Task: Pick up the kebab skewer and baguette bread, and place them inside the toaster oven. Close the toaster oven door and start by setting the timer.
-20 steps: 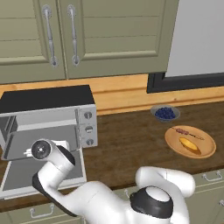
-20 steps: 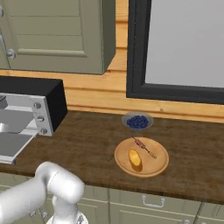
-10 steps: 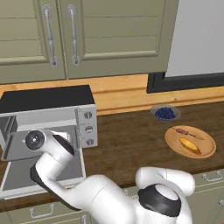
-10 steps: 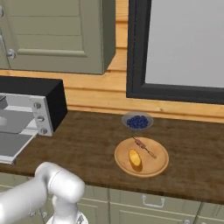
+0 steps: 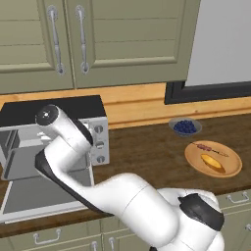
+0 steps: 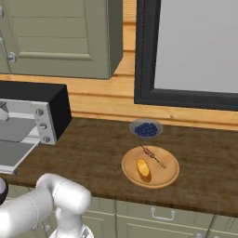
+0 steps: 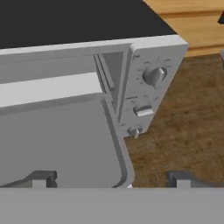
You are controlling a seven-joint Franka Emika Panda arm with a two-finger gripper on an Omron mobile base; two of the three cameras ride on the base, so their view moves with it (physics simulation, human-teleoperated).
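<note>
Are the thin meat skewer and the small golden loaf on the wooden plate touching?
Apart. The right base view shows bare plate between skewer and loaf.

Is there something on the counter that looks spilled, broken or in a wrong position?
Nothing stands out. The toaster oven door lies folded down flat. The kebab skewer and baguette bread lie neatly side by side on the wooden plate, and the blueberries stay inside their bowl.
</note>
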